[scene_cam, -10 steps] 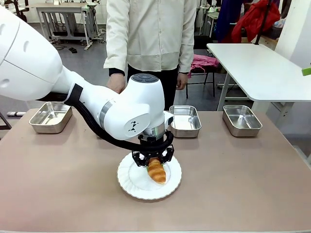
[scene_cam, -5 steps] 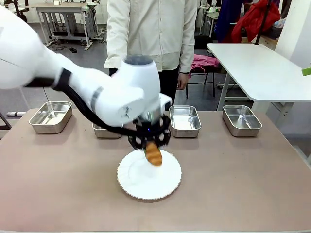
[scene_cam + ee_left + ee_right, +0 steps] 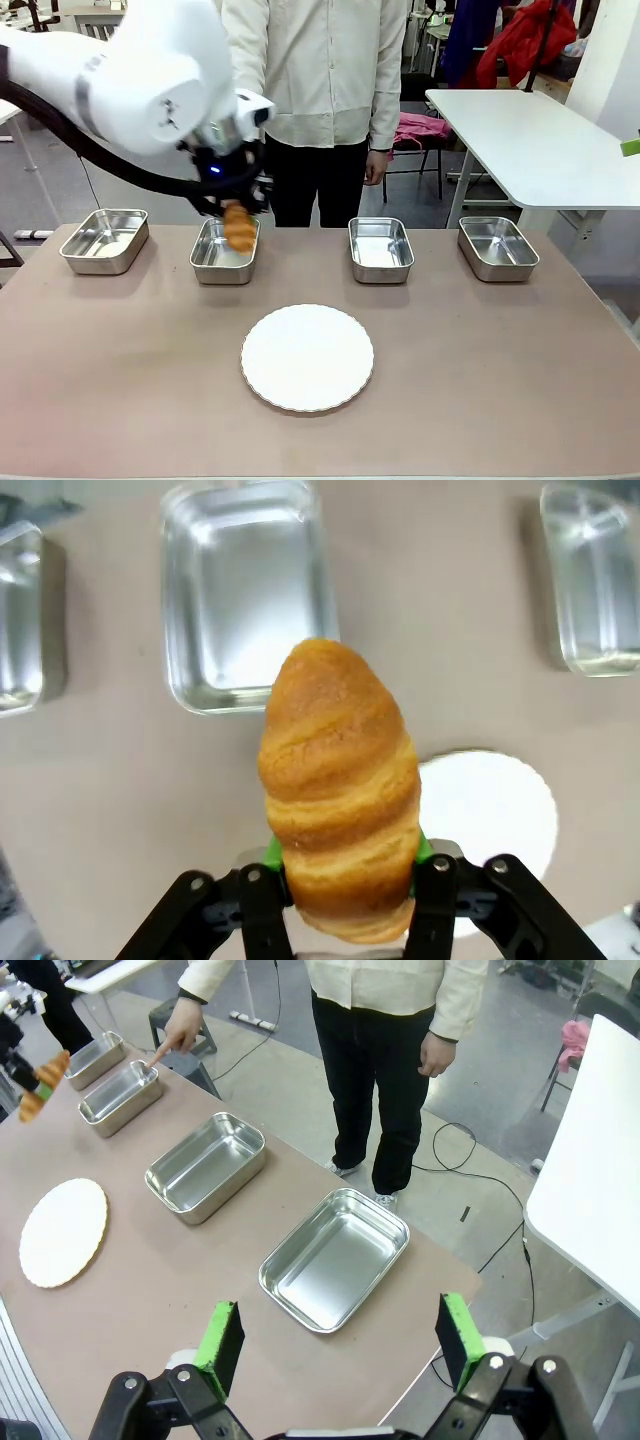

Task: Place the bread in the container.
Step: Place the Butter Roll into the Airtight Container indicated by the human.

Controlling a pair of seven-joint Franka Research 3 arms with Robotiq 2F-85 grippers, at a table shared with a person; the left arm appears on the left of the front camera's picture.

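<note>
My left gripper is shut on the bread, a golden-brown croissant hanging point-down just over the second steel container from the left. In the left wrist view the croissant stands between the green pads of the gripper, and the container lies beyond its tip. From the right wrist view the person's hand points a finger at that same container, and the croissant shows at the left edge. My right gripper is open and holds nothing.
Three more identical pans stand along the far side of the table, one at the left end and two at the right. The round white plate lies bare at centre front. A person stands behind the table.
My left gripper lifted the croissant off the white plate and carried it up and to the left, to above the second pan. The plate is now bare.
</note>
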